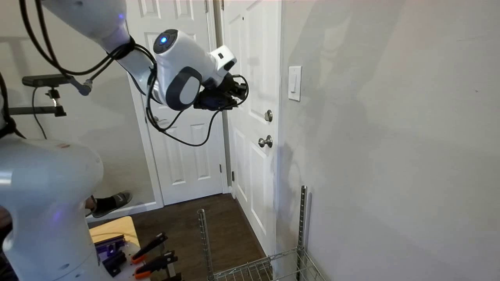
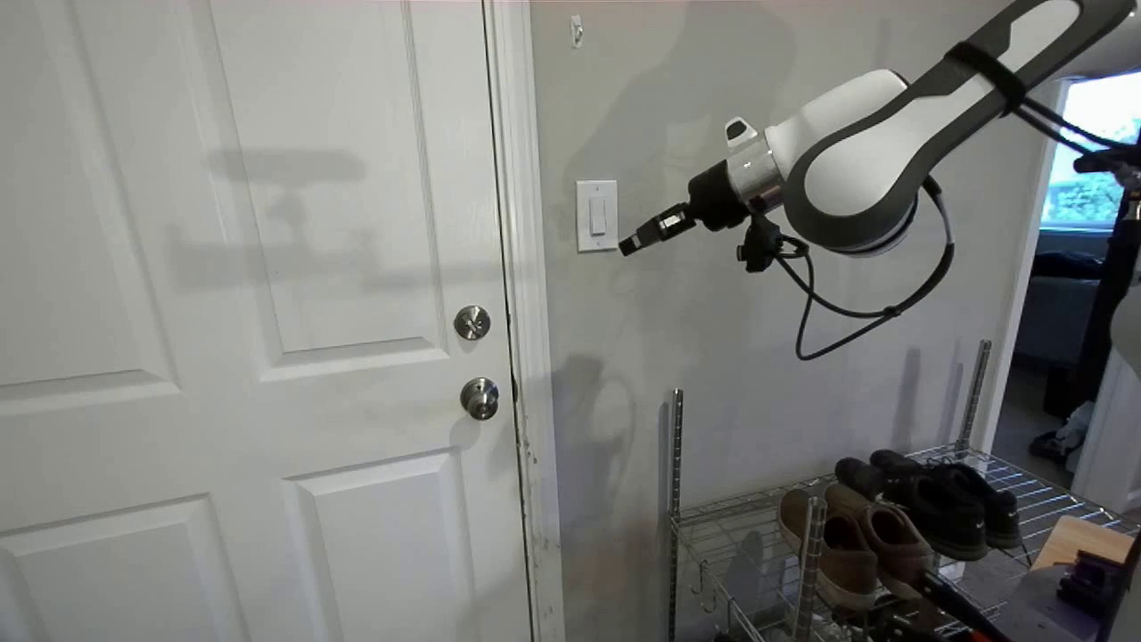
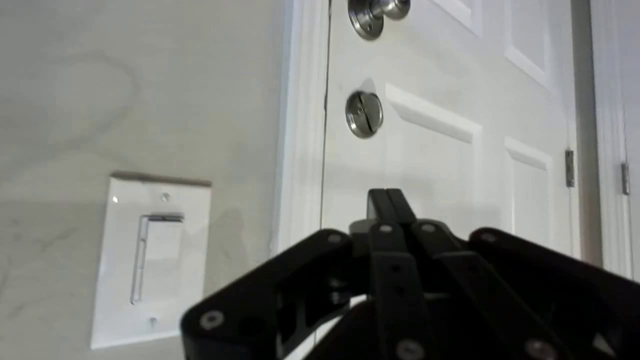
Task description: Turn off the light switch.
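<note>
Jaws are closed, fingertips [image 3: 381,204] meeting each other, right of middle and a bit below centre in the wrist view; gripper [image 3: 387,200] enters from the bottom edge. Light switch [image 3: 159,267] is lower left of that frame: white plate, rocker [image 3: 164,245]. Tips stand apart from it there. Can't tell on or off.

In an exterior view the switch [image 2: 597,216] is just above centre of the frame, tips just right of its lower right corner. In an exterior view the switch [image 1: 295,83] is right of upper centre, gripper left of it with a gap.

Arm [image 2: 865,169] reaches in from upper right. White door [image 2: 348,401] takes the left half, deadbolt [image 2: 471,323] above knob [image 2: 480,399]. Wire rack [image 2: 677,464] at lower right carries brown shoes [image 2: 847,566] and black shoes [image 2: 940,513].
</note>
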Robot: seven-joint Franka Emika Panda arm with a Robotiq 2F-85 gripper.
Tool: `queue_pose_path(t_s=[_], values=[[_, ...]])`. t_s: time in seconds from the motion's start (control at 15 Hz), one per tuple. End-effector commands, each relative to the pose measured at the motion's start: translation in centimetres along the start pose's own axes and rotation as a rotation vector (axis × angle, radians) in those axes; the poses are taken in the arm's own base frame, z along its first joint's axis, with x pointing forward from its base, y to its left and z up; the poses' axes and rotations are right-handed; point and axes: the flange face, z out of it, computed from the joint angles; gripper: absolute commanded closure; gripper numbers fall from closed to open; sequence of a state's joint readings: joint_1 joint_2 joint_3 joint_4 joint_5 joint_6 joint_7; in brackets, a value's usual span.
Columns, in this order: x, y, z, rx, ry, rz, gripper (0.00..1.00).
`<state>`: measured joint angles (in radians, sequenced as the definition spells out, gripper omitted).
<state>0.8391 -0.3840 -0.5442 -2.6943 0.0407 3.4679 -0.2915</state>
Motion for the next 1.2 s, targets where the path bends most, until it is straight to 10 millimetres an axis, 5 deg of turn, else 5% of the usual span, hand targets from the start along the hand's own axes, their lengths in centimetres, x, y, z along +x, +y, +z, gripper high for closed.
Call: queue_pose_path(t_s=[0.0,0.47,0.67,1.13], values=[[4.3,1.7,-0.4,0.039,0.119,-0.104,0.98],[8.8,10.4,0.2,-0.029,0.229,-0.067,0.98],[7.4,12.5,1.3,-0.040,0.201,-0.017,0.98],[5.2,13.7,3.2,-0.031,0.159,-0.011,0.98]])
